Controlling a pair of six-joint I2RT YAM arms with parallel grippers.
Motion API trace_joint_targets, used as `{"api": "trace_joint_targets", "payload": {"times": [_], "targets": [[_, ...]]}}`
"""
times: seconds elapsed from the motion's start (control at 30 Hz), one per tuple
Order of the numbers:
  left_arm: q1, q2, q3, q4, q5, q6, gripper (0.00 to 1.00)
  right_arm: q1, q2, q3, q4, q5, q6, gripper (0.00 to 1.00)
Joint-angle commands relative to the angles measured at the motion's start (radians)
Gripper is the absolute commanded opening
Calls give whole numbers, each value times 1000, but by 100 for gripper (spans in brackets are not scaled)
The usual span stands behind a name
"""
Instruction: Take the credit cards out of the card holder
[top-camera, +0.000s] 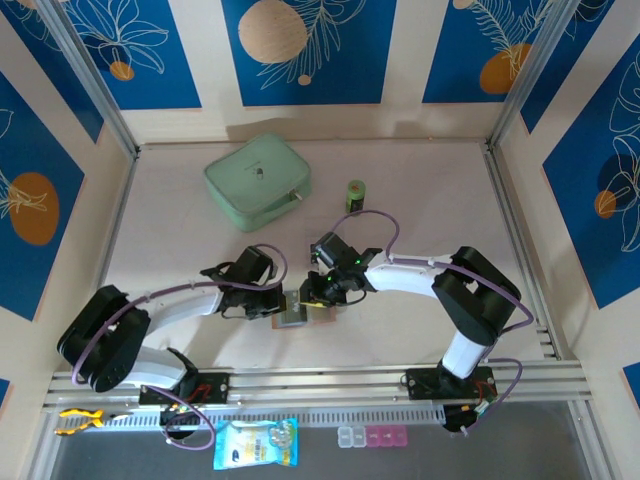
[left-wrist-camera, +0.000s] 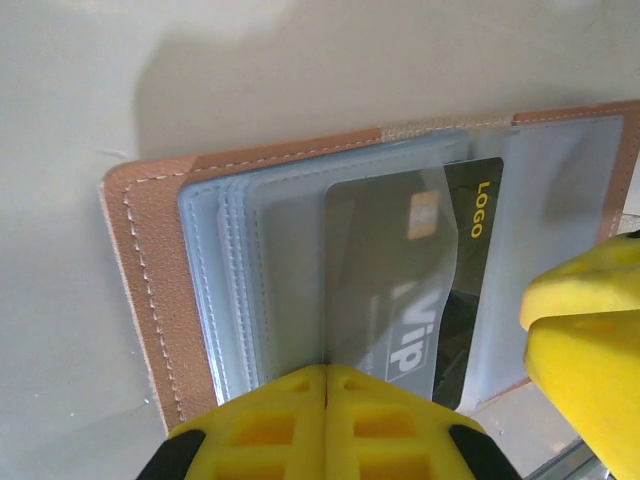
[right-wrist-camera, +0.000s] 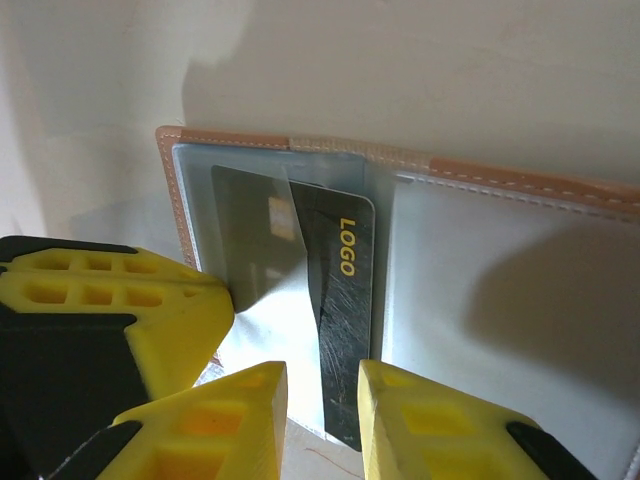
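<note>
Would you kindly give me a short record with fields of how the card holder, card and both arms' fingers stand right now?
card holder: open flat on the table, clear pockets up
dark card: partly out of a pocket, gold LOGO print showing
left gripper: fingers shut, at the holder's edge
right gripper: fingers apart over the card's free end

White shells, black joints: left arm (top-camera: 185, 308) at 8 o'clock, right arm (top-camera: 410, 272) at 4. Purple cables (top-camera: 372, 213) loop along both. Yellow, grid-cut fingers (right-wrist-camera: 230, 420).
</note>
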Motion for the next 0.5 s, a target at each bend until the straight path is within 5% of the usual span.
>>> {"api": "trace_joint_targets", "payload": {"times": [0.0,0.47], "targets": [[-7,4,-7,-5,-23,23,0,-7,24,-17,-9,-32,4,26],[-7,24,-26,1,-27,22,0,-15,60,-45,111,-125,36,25]]}}
